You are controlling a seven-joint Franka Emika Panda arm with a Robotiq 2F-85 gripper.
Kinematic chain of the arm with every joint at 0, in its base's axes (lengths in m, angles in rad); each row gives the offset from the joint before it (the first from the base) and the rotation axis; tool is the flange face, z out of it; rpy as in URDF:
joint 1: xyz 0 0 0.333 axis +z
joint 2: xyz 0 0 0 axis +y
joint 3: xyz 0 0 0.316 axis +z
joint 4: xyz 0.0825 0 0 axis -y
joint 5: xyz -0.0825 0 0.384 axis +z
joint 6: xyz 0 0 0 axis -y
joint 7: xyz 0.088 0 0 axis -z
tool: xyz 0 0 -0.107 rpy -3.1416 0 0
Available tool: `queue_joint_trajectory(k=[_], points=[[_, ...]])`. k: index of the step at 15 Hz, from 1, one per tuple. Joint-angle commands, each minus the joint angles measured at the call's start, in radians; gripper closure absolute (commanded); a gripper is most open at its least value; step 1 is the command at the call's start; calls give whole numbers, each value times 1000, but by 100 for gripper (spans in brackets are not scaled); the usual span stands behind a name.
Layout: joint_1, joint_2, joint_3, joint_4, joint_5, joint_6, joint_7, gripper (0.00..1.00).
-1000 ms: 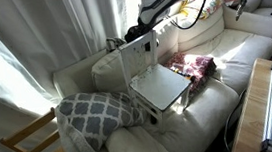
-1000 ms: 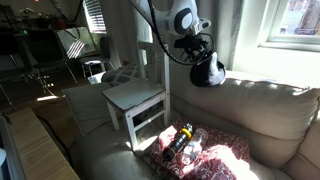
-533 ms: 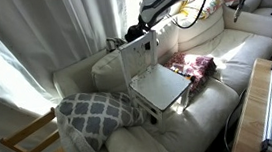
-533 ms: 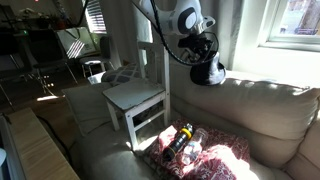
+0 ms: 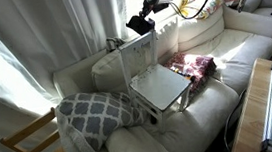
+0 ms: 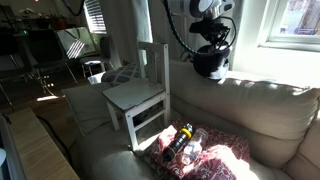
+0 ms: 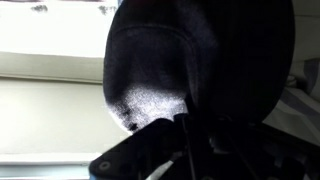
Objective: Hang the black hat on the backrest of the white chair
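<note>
Hat aloft! The black hat (image 6: 210, 66) dangles in the air, a rounded, floppy dome of soft matte fabric, pinched at its upper edge by the gripper (image 6: 211, 50), whose jaws are closed on the cloth. In the wrist view the black hat (image 7: 150, 60) fills about half the picture, its nap fuzzy, with a pale sheen where daylight grazes the crown.

Now the target: the white chair (image 6: 135, 97) stands on a cream sofa of plump, smooth cushions. Flat square seat, thin legs, and an upright backrest of straight painted slats. The hat hangs at the height of that backrest's top rail, off to one side and over the sofa's back cushion, clear of the chair.

From the opposite side, the gripper (image 5: 143, 21) and its dark bundle sit just above the chair's upper corner, against a sheer, glowing white curtain (image 5: 33, 46). Beside the seat lies a crumpled floral cloth (image 5: 193, 64), and a grey cushion (image 5: 97, 110) with a white lattice pattern slumps at the sofa's end.
</note>
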Motion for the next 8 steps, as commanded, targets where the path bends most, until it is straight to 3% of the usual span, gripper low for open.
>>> queue_joint_trajectory(k=[1,8], points=[[-108,-94,100,-56,98,-89,-129,98],[-300,-323,308,-310,231,-243,-370,98]])
